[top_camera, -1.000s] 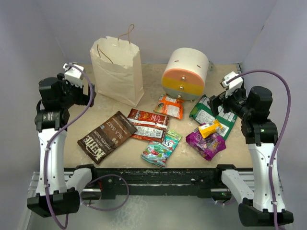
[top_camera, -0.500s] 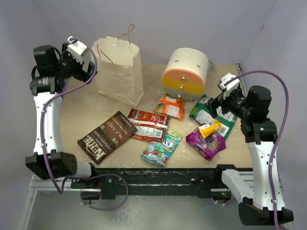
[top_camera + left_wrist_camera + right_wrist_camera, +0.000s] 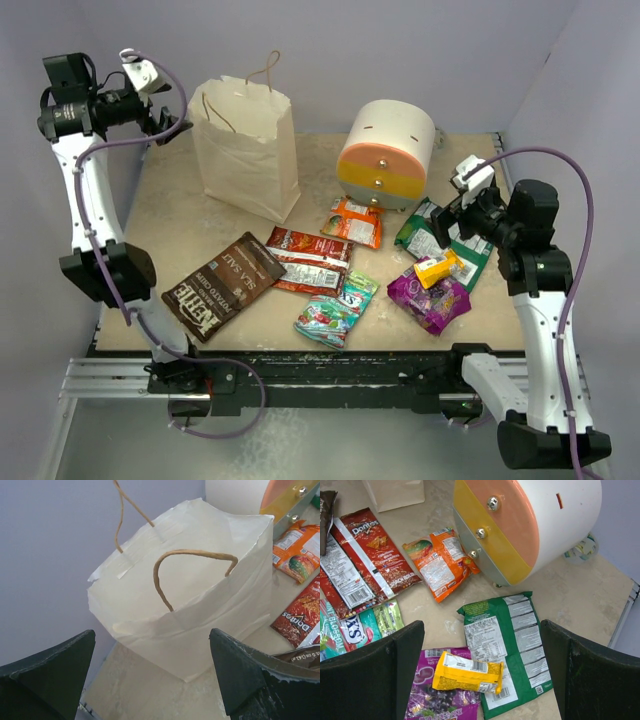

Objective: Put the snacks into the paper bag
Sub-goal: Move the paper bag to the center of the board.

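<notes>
The cream paper bag (image 3: 245, 150) (image 3: 200, 605) stands upright and open at the back left, twine handles up. My left gripper (image 3: 168, 127) (image 3: 152, 632) hovers open just left of it, empty. The snacks lie flat on the table: brown chip bag (image 3: 222, 285), red packet (image 3: 310, 260), orange packet (image 3: 353, 220), teal candy (image 3: 335, 308), green-white packet (image 3: 445, 240), purple packet (image 3: 430, 300), and a yellow packet (image 3: 438, 270) (image 3: 467, 672) lying across the purple and green ones. My right gripper (image 3: 447, 220) (image 3: 482, 625) hangs open above the green packet (image 3: 507, 640), holding nothing.
A round white, orange and yellow drawer unit (image 3: 385, 155) (image 3: 520, 525) stands at the back centre, right of the bag and just behind the orange packet. Purple walls close the table on three sides.
My left arm has risen and swung to the back left, bringing its gripper beside the bag's top. The right gripper has crept slightly left. No packet has moved.
</notes>
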`<state>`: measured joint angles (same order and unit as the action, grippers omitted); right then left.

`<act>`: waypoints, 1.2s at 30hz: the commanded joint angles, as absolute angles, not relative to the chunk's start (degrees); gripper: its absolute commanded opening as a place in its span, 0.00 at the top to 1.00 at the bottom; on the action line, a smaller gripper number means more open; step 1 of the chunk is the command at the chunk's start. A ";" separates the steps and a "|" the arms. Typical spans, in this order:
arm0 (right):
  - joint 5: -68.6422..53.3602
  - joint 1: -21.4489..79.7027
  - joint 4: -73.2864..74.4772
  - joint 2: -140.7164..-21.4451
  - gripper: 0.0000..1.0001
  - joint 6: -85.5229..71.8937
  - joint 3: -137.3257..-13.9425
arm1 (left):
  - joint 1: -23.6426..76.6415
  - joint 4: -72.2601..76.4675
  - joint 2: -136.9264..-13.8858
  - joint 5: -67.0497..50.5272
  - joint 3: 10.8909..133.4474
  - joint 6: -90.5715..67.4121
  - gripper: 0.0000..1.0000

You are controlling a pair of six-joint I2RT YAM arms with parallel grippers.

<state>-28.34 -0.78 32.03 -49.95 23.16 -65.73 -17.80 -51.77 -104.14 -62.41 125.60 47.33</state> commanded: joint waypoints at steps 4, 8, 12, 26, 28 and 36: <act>-30.17 -0.89 29.27 -50.39 0.00 23.26 -65.53 | -17.47 -58.94 -113.05 -72.33 137.87 53.97 0.01; -30.33 -0.88 29.09 -50.88 0.00 23.08 -64.97 | -15.58 -57.96 -114.75 -72.32 138.10 53.62 0.01; -30.09 -0.93 29.20 -50.66 0.00 23.10 -64.45 | -13.01 -57.98 -116.12 -70.86 137.95 53.29 0.01; -29.88 -0.97 28.92 -49.31 0.00 22.99 -62.41 | -9.87 -72.14 -117.98 -59.64 138.07 65.25 0.13; -29.90 -0.97 28.85 -49.10 0.00 22.98 -62.20 | -9.74 -74.24 -117.08 -57.79 137.84 66.22 0.20; -31.14 -0.97 28.15 -49.39 0.00 22.61 -61.70 | -9.12 -75.30 -109.12 -53.10 129.94 63.06 0.41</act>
